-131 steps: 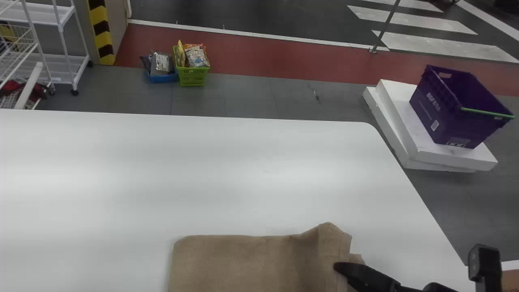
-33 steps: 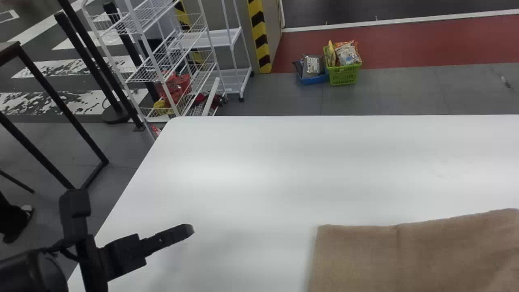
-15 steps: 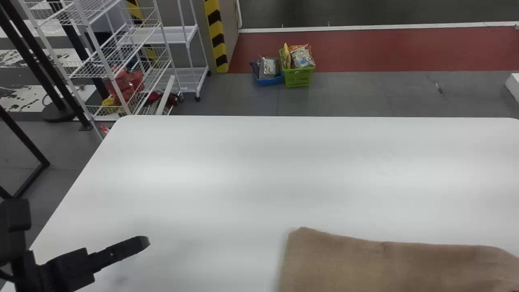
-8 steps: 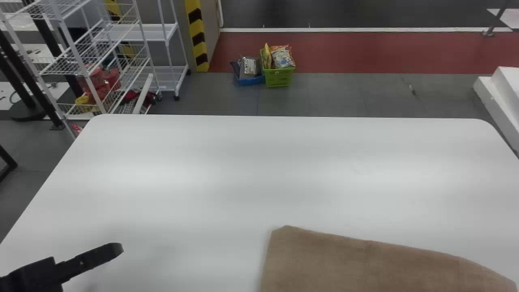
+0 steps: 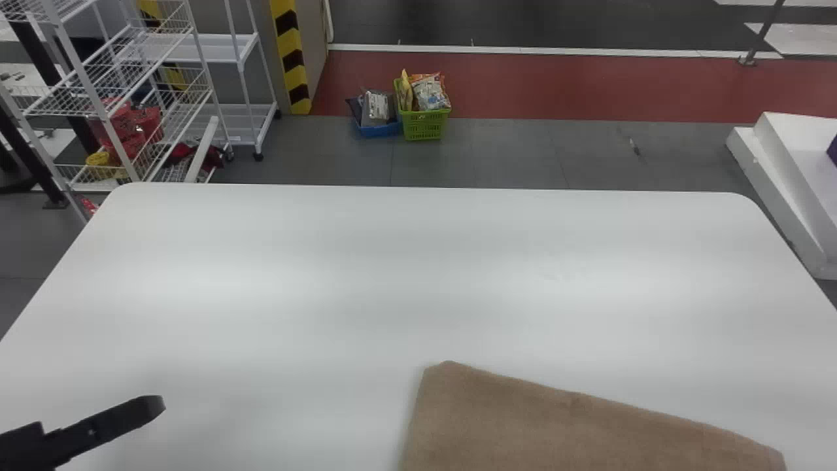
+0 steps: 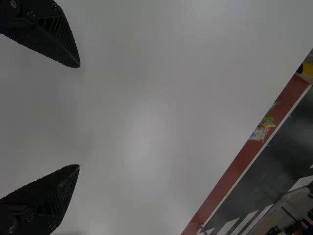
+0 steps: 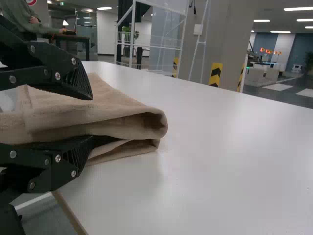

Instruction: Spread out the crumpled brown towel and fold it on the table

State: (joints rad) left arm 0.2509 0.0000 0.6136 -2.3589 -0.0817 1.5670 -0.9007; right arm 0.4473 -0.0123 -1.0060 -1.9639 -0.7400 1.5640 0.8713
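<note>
Brown towel (image 5: 588, 432) at near edge of surface (image 5: 392, 281), right of centre, flattish, layered; we judge it part-folded, more folding and squaring left; left hand (image 6: 79, 116) wide, right hand (image 7: 100, 118) part-open, at the layers

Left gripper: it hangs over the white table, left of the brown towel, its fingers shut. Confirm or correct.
The left gripper hangs over the white table, left of the brown towel, but its fingers are apart, not shut, as the left wrist view shows.
</note>
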